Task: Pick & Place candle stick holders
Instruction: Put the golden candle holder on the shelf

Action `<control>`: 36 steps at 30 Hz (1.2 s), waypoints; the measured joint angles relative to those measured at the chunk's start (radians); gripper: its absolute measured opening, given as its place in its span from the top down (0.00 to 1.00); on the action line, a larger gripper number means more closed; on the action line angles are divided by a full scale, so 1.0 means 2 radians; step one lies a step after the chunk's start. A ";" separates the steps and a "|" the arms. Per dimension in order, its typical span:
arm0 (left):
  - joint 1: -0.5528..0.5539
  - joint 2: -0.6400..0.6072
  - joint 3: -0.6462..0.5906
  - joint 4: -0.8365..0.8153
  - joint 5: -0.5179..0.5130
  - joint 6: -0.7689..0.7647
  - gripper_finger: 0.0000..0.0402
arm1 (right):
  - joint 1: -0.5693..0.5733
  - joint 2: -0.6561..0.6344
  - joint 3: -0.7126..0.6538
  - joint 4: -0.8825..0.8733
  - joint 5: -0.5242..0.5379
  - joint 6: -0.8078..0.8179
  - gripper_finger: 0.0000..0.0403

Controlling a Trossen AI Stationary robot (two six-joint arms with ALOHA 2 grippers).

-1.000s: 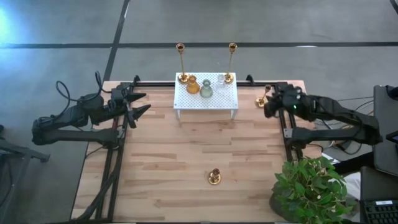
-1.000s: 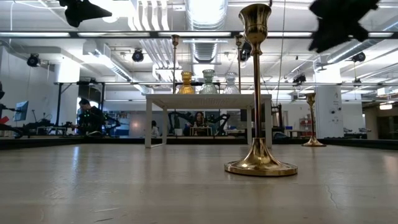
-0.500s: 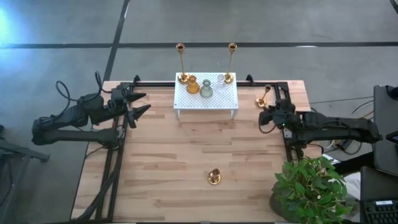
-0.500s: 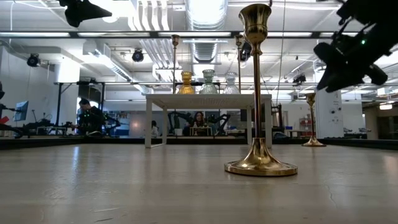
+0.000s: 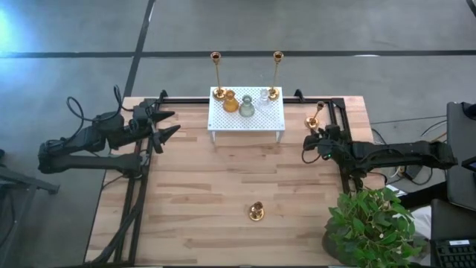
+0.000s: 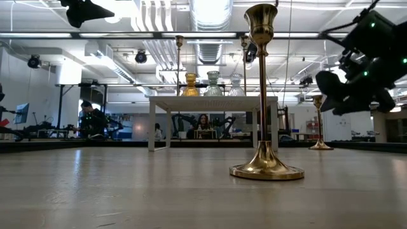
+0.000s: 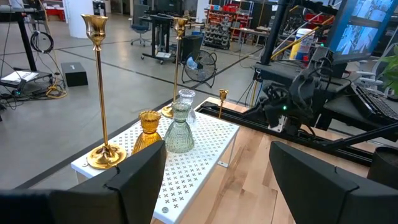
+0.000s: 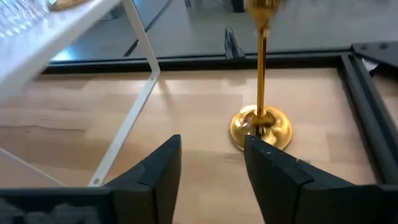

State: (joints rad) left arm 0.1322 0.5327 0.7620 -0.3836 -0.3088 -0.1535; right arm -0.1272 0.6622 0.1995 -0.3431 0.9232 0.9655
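From above, the white rack [image 5: 246,115] carries five candle stick holders: two tall brass sticks [image 5: 217,74], one short amber one, one grey-green and one clear. Two more brass holders [image 5: 256,213] stand off it, one near the table's front and one beside the rack's right end. The left gripper [image 5: 165,123] waits wide open and empty left of the rack. In the right wrist view, the right gripper [image 8: 211,165] sits partly open, holding nothing, just short of that right-hand brass holder [image 8: 261,122], the rack's leg alongside.
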 joint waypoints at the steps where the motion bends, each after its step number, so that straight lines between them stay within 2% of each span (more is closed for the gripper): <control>1: 0.000 0.000 0.000 0.000 0.000 0.000 0.27 | 0.000 0.004 -0.011 0.018 0.005 -0.002 0.56; 5: 0.000 0.000 0.000 0.000 0.000 0.000 0.27 | 0.000 0.021 -0.048 0.118 0.061 -0.049 0.49; 10: 0.000 0.000 0.000 0.000 0.000 0.000 0.27 | -0.006 0.040 -0.081 0.229 0.066 -0.152 0.46; 19: 0.000 0.000 0.000 0.000 0.000 0.000 0.27 | -0.046 0.057 -0.089 0.260 0.063 -0.176 0.46; 28: 0.000 0.000 0.000 0.000 0.000 0.000 0.27 | -0.137 0.065 -0.077 0.284 -0.017 -0.226 0.46; 33: 0.000 0.000 0.000 0.000 0.000 0.000 0.27 | -0.178 0.087 -0.062 0.294 -0.072 -0.250 0.46; 36: 0.000 0.000 0.000 0.000 0.000 0.000 0.27 | -0.195 0.108 -0.045 0.294 -0.083 -0.262 0.47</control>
State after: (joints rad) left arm 0.1325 0.5329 0.7620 -0.3835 -0.3088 -0.1535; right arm -0.5165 0.8776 0.1090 0.2456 0.7564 0.4412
